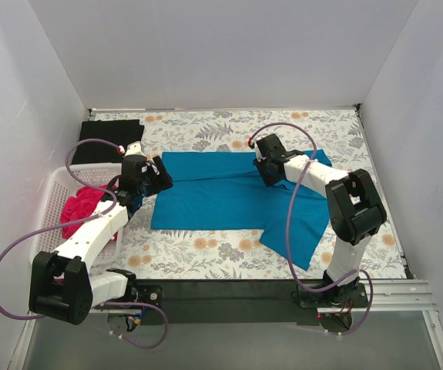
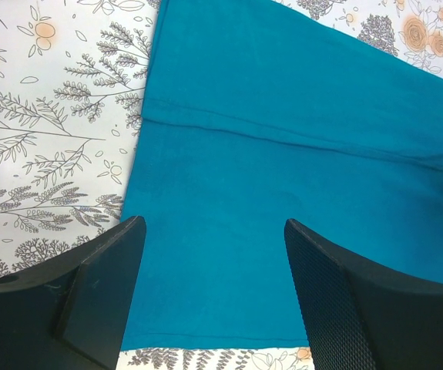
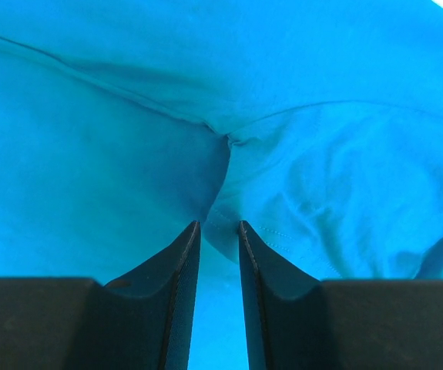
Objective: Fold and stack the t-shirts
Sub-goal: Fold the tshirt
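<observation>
My left claw (image 1: 158, 177) hangs released, its 2 fingers spread wide above the left edge of the teal t-shirt (image 1: 221, 196). That shirt lies across the middle of the floral table covering (image 1: 206, 258), with 1 part trailing toward the lower right of the top view. My right claw (image 1: 267, 173) sits at the shirt's upper right, almost closed just above teal cloth that puckers just beyond its tips. The black t-shirt (image 1: 112, 131) lies flat in the upper left corner. The magenta t-shirt (image 1: 78, 208) is bunched in the white basket (image 1: 52, 202) at the left edge.
</observation>
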You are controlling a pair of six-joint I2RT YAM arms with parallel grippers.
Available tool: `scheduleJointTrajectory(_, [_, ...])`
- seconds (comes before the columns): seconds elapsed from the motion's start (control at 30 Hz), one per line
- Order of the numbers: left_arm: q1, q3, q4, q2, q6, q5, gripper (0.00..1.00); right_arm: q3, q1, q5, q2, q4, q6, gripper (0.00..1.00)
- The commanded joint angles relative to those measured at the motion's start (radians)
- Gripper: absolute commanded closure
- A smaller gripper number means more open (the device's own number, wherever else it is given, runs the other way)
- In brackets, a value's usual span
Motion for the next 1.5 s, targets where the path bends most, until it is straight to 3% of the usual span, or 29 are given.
scheduleJointTrajectory(0.0, [-0.005,0.009,0.012,-0.006,0.012,0.009,0.29,0.029,0.007,0.049,0.025,0.027,0.044,0.67])
scheduleJointTrajectory(0.33, [-0.005,0.011,0.010,-0.001,0.012,0.014,0.29,0.047,0.014,0.039,0.067,0.027,0.066,0.68])
scheduleJointTrajectory(0.67, [-0.005,0.014,0.023,0.000,0.000,0.020,0.29,0.064,-0.017,-0.142,-0.016,0.032,0.052,0.63])
scheduleJointTrajectory(0.83, [-0.005,0.098,0.024,0.091,-0.049,0.034,0.29,0.052,-0.222,-0.221,-0.092,0.070,0.162,0.54])
scheduleJointTrajectory(0.97, [-0.003,0.215,0.023,0.256,-0.086,0.018,0.29,-0.007,-0.425,-0.442,-0.117,0.209,0.266,0.46])
scheduleJointTrajectory(1.1, [-0.003,0.310,0.038,0.385,-0.126,0.015,0.31,0.005,-0.601,-0.580,-0.042,0.288,0.343,0.46])
scheduleJointTrajectory(1.47, [0.012,0.534,0.032,0.687,-0.111,-0.021,0.32,0.025,-0.752,-0.735,0.154,0.489,0.463,0.53])
